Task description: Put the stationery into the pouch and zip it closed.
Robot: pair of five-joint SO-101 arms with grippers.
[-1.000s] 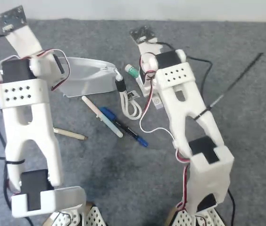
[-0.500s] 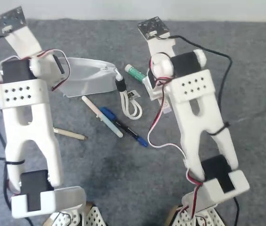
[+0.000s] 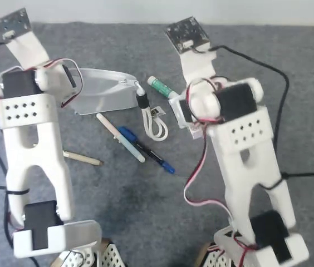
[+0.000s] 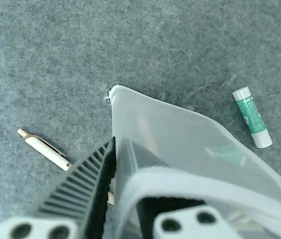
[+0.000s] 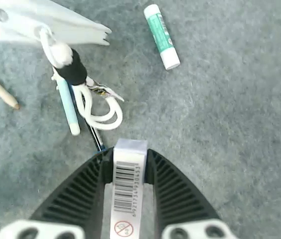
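Observation:
A translucent pouch (image 3: pixel 104 89) hangs over the back of the grey carpet. My left gripper (image 4: pixel 116 145) is shut on the pouch's (image 4: pixel 180 144) edge. My right gripper (image 5: pixel 128 149) is shut on a small white block with a barcode label (image 5: pixel 125 189). It hangs over the carpet near the white cord loop (image 5: pixel 100 107), beside the right arm (image 3: pixel 184 114). A green glue stick (image 3: pixel 160 86) lies past the pouch's mouth. A pale blue pen (image 3: pixel 121 138), a dark blue pen (image 3: pixel 148 153) and a beige pen (image 3: pixel 82 158) lie in the middle.
The cord loop (image 3: pixel 152 123) with a black toggle (image 3: pixel 142 100) hangs from the pouch's zip end. Black cables (image 3: pixel 276 100) run along the right side. Bare carpet (image 3: pixel 140 206) lies between the two arm bases.
The right arm has risen and shifted a little to the right, still holding the white block. The glue stick now shows fully. The left arm and pouch have not moved.

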